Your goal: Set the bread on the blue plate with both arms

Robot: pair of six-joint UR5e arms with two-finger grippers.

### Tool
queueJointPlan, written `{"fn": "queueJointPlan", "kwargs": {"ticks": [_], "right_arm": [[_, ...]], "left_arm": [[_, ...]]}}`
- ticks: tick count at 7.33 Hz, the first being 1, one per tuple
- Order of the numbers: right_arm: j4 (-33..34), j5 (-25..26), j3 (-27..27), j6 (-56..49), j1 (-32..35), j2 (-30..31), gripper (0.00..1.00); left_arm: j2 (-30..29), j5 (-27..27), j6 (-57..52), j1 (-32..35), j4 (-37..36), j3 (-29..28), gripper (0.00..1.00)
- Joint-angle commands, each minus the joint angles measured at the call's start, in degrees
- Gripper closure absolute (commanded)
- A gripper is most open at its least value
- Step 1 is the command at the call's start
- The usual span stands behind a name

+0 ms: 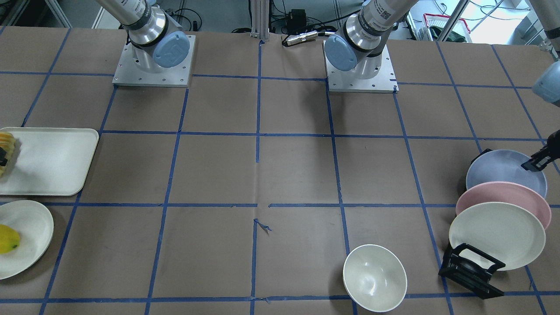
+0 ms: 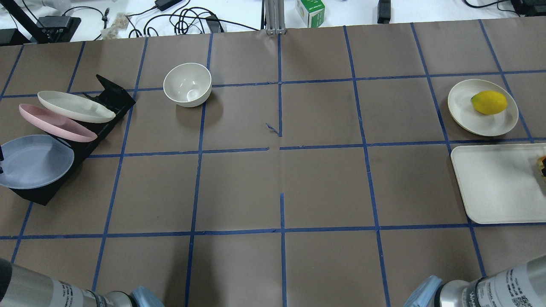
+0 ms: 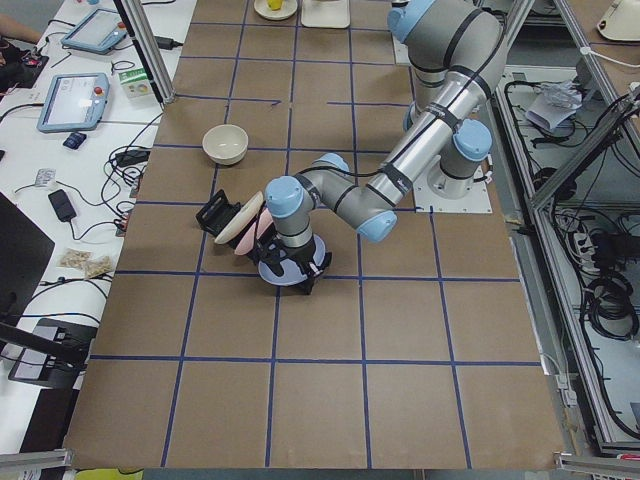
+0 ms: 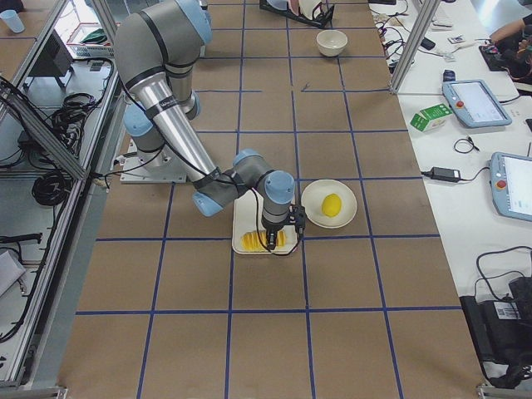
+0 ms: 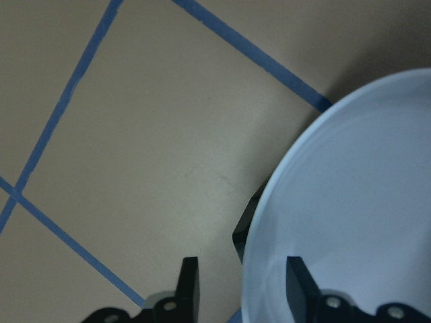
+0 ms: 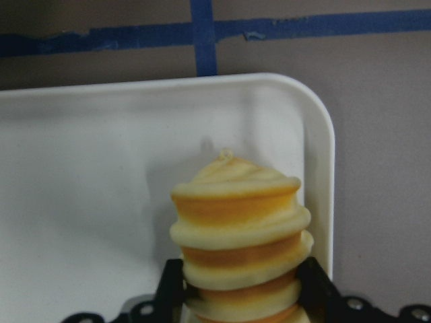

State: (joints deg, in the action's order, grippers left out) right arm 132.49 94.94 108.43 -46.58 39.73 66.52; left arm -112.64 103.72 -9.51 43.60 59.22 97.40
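The bread point(image 6: 239, 242), a ridged cream loaf with orange stripes, lies on the white tray point(image 6: 101, 168) at the table's right end; it also shows at the frame edge in the front view point(image 1: 8, 146). My right gripper point(image 6: 239, 272) is closing with a finger on each side of it. The blue plate point(image 1: 498, 170) leans in the black rack point(image 2: 115, 96) at the left end. My left gripper point(image 5: 242, 264) is open and straddles its rim point(image 5: 357, 202), one finger inside the plate and one outside.
A pink plate point(image 1: 503, 197) and a cream plate point(image 1: 496, 234) lean in the same rack beyond the blue one. A white bowl point(image 2: 187, 84) stands past the rack. A yellow fruit point(image 2: 489, 102) lies on a cream plate point(image 2: 463, 106) beside the tray.
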Motion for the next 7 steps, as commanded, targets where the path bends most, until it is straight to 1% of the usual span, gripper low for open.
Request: {"fn": "queueJointPlan", "kwargs": {"ticks": [1,2,3,4,5,6,7], "right_arm": [[-0.39,0.5,-0.23,-0.09,0.0,0.02,1.0],[-1.17,0.68,-0.5,-0.09,0.0,0.54,1.0],[-1.62,0.69,-0.67,-0.09,0.0,0.98,1.0],[-3.1,0.77,-1.11,0.08,0.43,2.72,1.0],[-7.03,0.6,-2.42,0.61,1.22,5.35,1.0],[-13.25,0.08,-4.17,1.48,3.32,7.81,1.0],[-16.79,0.16,-7.41,4.36,6.73,10.45,1.0]], "left_arm": [[-0.3,-0.01,0.28,0.0,0.02,-0.63,0.64],[-0.3,-1.23,0.19,0.08,0.02,-0.81,0.7],[-0.3,-2.03,0.02,0.0,0.11,-0.9,0.8],[-0.47,-2.12,0.19,0.0,0.19,-0.9,0.86],[-0.91,-2.21,0.45,0.0,0.11,-0.9,0.87],[-1.18,-2.3,0.72,0.0,0.19,-0.98,0.89],[-1.18,-3.08,0.81,0.0,0.19,-1.07,0.97]]}}
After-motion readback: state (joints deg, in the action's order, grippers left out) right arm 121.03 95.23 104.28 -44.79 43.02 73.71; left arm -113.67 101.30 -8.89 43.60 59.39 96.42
